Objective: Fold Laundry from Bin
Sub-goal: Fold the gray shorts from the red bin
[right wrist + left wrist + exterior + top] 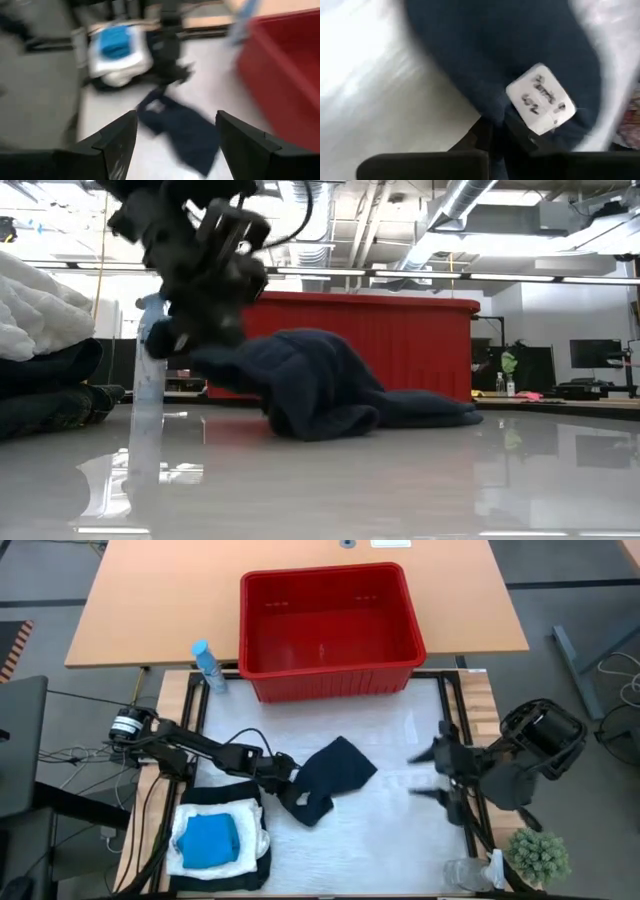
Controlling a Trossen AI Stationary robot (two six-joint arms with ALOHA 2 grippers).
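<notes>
Left gripper point(288, 780) clamped on dark garment point(338, 772), corner nearest folded stack point(215, 840).
Garment lay twd bin point(330, 632) side of stack; long axis ran diagonally; right gripper point(440, 772) open, farther off.

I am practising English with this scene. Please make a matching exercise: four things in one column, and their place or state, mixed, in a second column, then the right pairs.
1. red bin
2. dark garment
3. blue cloth
4. right gripper

a. open, holding nothing
b. on top of the stack
c. empty
d. pinched at its edge by the left gripper

Pairs: 1-c, 2-d, 3-b, 4-a
</notes>
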